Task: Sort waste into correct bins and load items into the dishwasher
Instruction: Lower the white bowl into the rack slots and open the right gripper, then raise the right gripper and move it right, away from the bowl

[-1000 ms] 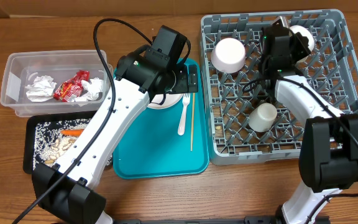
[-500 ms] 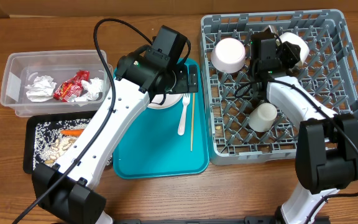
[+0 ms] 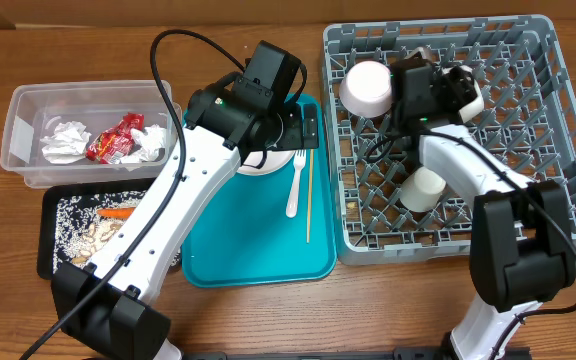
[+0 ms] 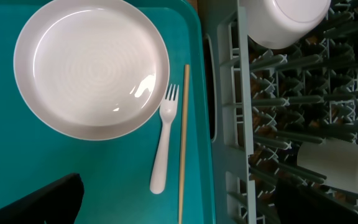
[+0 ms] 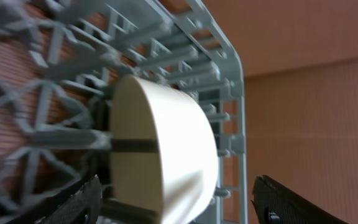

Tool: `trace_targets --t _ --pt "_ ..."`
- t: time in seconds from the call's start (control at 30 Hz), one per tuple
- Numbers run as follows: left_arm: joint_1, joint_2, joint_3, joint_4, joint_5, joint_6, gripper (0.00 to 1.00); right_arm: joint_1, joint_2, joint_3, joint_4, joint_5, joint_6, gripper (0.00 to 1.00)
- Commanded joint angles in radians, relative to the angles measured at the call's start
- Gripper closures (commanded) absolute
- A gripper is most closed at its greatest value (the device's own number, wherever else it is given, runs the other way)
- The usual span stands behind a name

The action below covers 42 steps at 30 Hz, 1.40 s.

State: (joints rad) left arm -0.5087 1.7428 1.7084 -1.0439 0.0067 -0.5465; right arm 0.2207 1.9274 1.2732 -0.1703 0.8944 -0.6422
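My left gripper (image 3: pixel 290 126) hangs open over the teal tray, above the pale plate (image 4: pixel 92 65). Beside the plate lie the white fork (image 4: pixel 163 143) and the chopstick (image 4: pixel 183 143). My right gripper (image 3: pixel 446 84) is open at the back of the grey dish rack (image 3: pixel 334 150). A white bowl (image 5: pixel 166 149) rests on its side among the pegs between the spread fingers (image 5: pixel 294 202). The rack also holds another bowl (image 3: pixel 368 88) and a small cup (image 3: pixel 423 188). White napkins (image 3: pixel 65 142) and a red wrapper (image 3: pixel 116 138) lie in the clear tub (image 3: pixel 20 110). The black tray (image 3: pixel 53 250) holds crumbs and a carrot piece (image 3: pixel 118 212).
The teal tray (image 3: pixel 248 250) sits between the bins and the rack, its front half bare. The left arm stretches diagonally from the front left across the black tray's corner. Wooden table shows along the front edge.
The right gripper swung left and toward the front along the back of the rack, carrying the bowl with it, then opened its jaws around the bowl. The left arm has stayed still.
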Motion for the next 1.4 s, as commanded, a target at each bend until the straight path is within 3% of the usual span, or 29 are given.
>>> trace_targets --t 0.0,0.07,0.23,0.43,0.5,0.53,0.57,0.6,0.67,0.73,0.87,0.93,1.13,1.37 --pt "-0.002 -0.011 0.023 0.000 -0.010 0.019 0.00 0.042 -0.023 -0.004 -0.011 -0.066 0.019 0.16" --pt "-0.002 -0.011 0.023 0.000 -0.010 0.019 0.00 0.047 -0.031 -0.004 -0.012 -0.066 0.022 0.16" --pt "-0.002 -0.011 0.023 0.000 -0.010 0.019 0.00 0.048 -0.083 -0.004 -0.014 -0.092 0.158 0.00" --pt "-0.002 -0.011 0.023 0.000 -0.010 0.019 0.00 -0.005 -0.228 -0.002 -0.095 -0.336 0.320 0.00" --pt "-0.002 -0.011 0.023 0.000 -0.010 0.019 0.00 -0.042 -0.269 -0.002 -0.103 -0.388 0.357 0.09" --pt "-0.002 -0.011 0.023 0.000 -0.010 0.019 0.00 -0.061 -0.286 -0.002 -0.107 -0.410 0.380 0.27" --pt "-0.002 -0.011 0.023 0.000 -0.010 0.019 0.00 -0.087 -0.306 -0.002 -0.109 -0.436 0.421 0.60" --pt "-0.002 -0.011 0.023 0.000 -0.010 0.019 0.00 -0.110 -0.320 -0.002 -0.110 -0.457 0.463 0.77" --pt "-0.002 -0.011 0.023 0.000 -0.010 0.019 0.00 -0.172 -0.348 -0.002 -0.120 -0.533 0.560 0.92" --pt "-0.002 -0.011 0.023 0.000 -0.010 0.019 0.00 -0.230 -0.357 -0.002 -0.134 -0.651 0.613 0.96" --pt "-0.002 -0.011 0.023 0.000 -0.010 0.019 0.00 -0.358 -0.346 -0.002 -0.158 -1.023 0.650 0.96" --pt "-0.002 -0.011 0.023 0.000 -0.010 0.019 0.00 -0.411 -0.334 -0.002 -0.155 -1.118 0.702 0.96" --pt "-0.002 -0.011 0.023 0.000 -0.010 0.019 0.00 -0.509 -0.282 -0.002 -0.156 -1.128 0.774 0.96" --pt "-0.002 -0.011 0.023 0.000 -0.010 0.019 0.00 -0.510 -0.192 -0.002 -0.154 -1.136 0.774 0.96"
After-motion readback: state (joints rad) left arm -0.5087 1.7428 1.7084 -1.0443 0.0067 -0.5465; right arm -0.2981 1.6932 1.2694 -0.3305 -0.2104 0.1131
